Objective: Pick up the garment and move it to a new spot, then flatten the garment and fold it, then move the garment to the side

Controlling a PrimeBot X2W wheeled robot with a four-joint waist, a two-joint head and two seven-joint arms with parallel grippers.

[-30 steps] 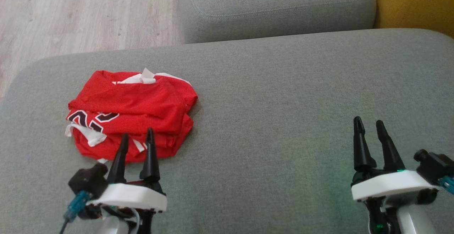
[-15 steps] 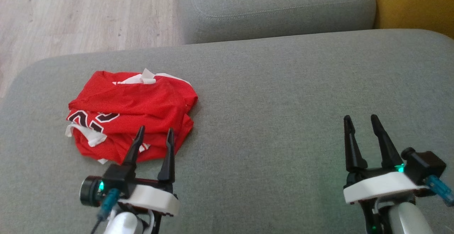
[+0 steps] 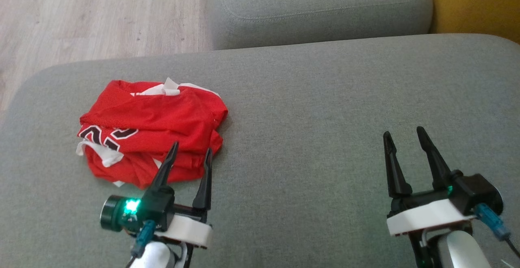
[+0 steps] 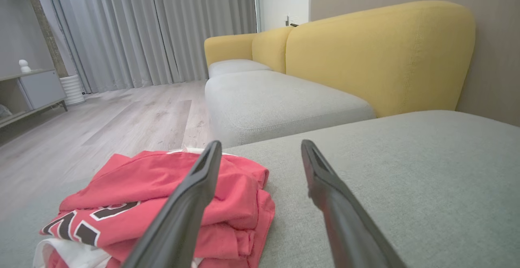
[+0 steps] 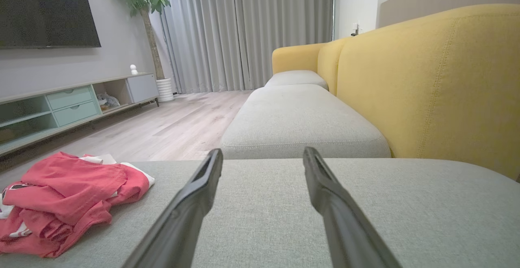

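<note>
The red jersey (image 3: 150, 130) lies bunched on the left part of the grey sofa cushion (image 3: 325, 117). The left tool (image 3: 191, 148), spread wide and empty, sits at its near edge. The right tool (image 3: 402, 132), equally spread, is well apart.

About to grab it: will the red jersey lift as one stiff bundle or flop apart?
Likely floppy: the red jersey lies in soft, loose folds, so layers would probably sag and unfold. Probably light, being thin fabric. Pushed, it may bunch on the grey cushion.

Grey sofa cushion (image 3: 325, 109); wood floor (image 3: 81, 16) (pale)
</note>
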